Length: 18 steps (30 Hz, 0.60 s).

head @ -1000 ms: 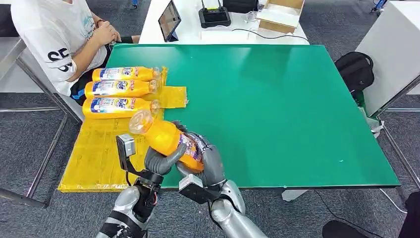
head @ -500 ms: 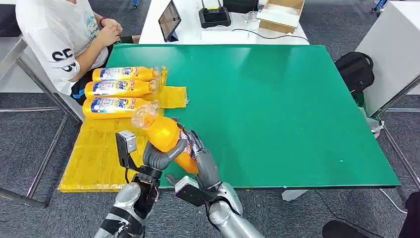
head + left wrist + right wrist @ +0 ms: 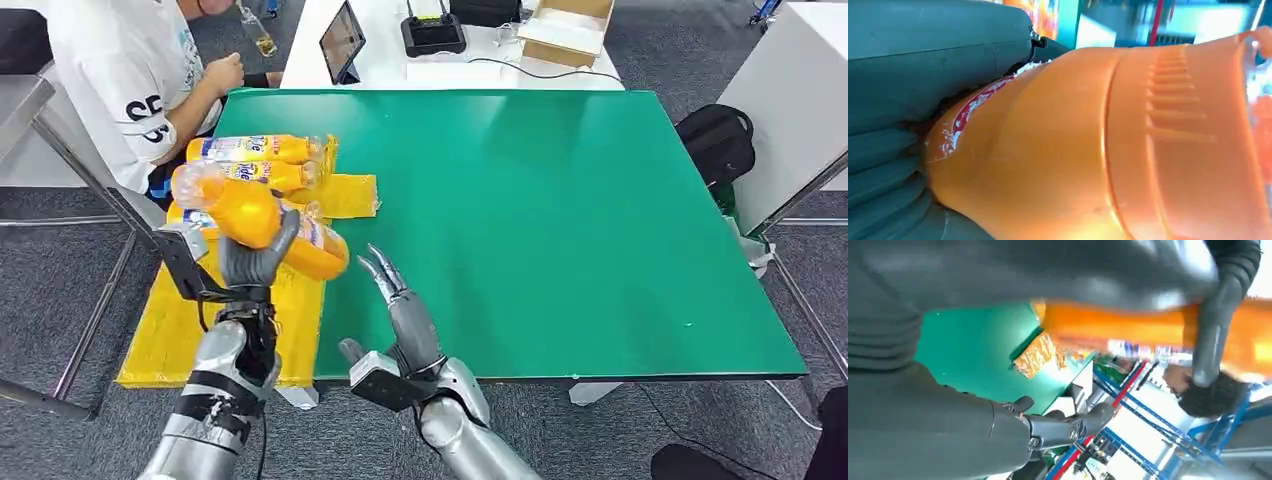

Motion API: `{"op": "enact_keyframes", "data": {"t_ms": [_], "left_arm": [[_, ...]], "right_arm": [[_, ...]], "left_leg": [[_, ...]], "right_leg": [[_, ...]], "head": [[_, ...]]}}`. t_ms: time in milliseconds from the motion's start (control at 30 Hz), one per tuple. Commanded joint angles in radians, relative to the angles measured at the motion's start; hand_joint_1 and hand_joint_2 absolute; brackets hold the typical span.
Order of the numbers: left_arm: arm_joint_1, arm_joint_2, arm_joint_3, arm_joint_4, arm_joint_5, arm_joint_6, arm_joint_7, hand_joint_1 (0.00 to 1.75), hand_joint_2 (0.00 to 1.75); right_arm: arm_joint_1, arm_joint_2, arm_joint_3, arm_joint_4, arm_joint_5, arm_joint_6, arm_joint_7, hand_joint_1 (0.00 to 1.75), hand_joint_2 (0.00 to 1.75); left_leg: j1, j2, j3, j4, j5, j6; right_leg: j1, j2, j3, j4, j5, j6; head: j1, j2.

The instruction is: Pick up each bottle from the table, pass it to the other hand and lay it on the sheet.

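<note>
My left hand grips an orange bottle around its middle and holds it lying sideways in the air above the yellow sheet. Up close in the left wrist view the same bottle lies against my grey fingers. Several more orange bottles lie side by side at the sheet's far end. My right hand hovers over the green table beside the sheet, fingers straight and apart, holding nothing.
A person in a white shirt sits at the table's far left corner, a hand near the edge. A white desk behind holds a tablet and a cardboard box. A black bag lies on the floor at the right.
The bottle has passed from both hands into the left hand alone, which carried it left and away over the sheet. My right hand let go and spread its fingers.
</note>
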Motion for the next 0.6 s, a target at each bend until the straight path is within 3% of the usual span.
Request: {"op": "enact_keyframes", "data": {"t_ms": [33, 367, 467, 500, 533, 600], "left_arm": [[-0.09, 0.023, 0.087, 0.129, -0.012, 0.017, -0.006, 1.75, 1.75], [-0.093, 0.019, 0.099, 0.147, -0.076, 0.086, -0.049, 1.75, 1.75], [-0.11, 0.064, 0.053, 0.202, -0.34, 0.311, -0.103, 1.75, 1.75], [-0.119, 0.089, 0.028, 0.244, -0.488, 0.411, -0.078, 1.75, 1.75], [-0.132, 0.107, 0.015, 0.296, -0.599, 0.471, -0.051, 1.75, 1.75], [-0.117, 0.098, 0.123, 0.292, -0.951, 0.508, 0.006, 1.75, 1.75]], "right_arm": [[-0.018, -0.04, 0.014, -0.011, -0.008, -0.001, 0.007, 0.0, 0.0], [-0.013, -0.036, 0.005, -0.005, -0.019, -0.002, 0.0, 0.0, 0.0], [0.008, -0.037, -0.015, -0.063, -0.039, -0.046, -0.042, 0.0, 0.0], [0.02, -0.042, -0.028, -0.109, -0.012, -0.134, -0.067, 0.0, 0.0], [0.036, -0.058, -0.037, -0.18, -0.016, -0.149, -0.065, 0.0, 0.0], [0.059, -0.077, -0.065, -0.285, -0.023, -0.184, -0.067, 0.0, 0.0]], "left_leg": [[0.0, -0.001, 0.002, -0.001, 0.0, 0.001], [0.0, 0.0, 0.002, -0.001, 0.0, 0.001], [0.0, 0.0, 0.001, -0.001, 0.0, 0.001], [0.0, 0.0, 0.004, -0.001, -0.001, 0.001], [-0.001, -0.001, 0.003, -0.001, 0.0, 0.001], [-0.001, -0.001, 0.004, -0.001, -0.001, 0.001]], "right_leg": [[0.001, -0.001, 0.003, -0.001, 0.0, -0.002], [0.0, -0.001, 0.002, -0.001, 0.0, -0.002], [0.0, -0.001, 0.001, 0.0, 0.0, -0.001], [0.001, -0.001, 0.004, -0.001, -0.001, -0.003], [0.0, -0.001, 0.003, 0.0, -0.001, -0.002], [0.0, -0.002, 0.004, -0.001, -0.001, -0.003]], "head": [[0.0, 0.0], [0.0, 0.0], [0.0, 0.0], [0.0, 0.0], [0.0, 0.0], [0.0, 0.0]]}}
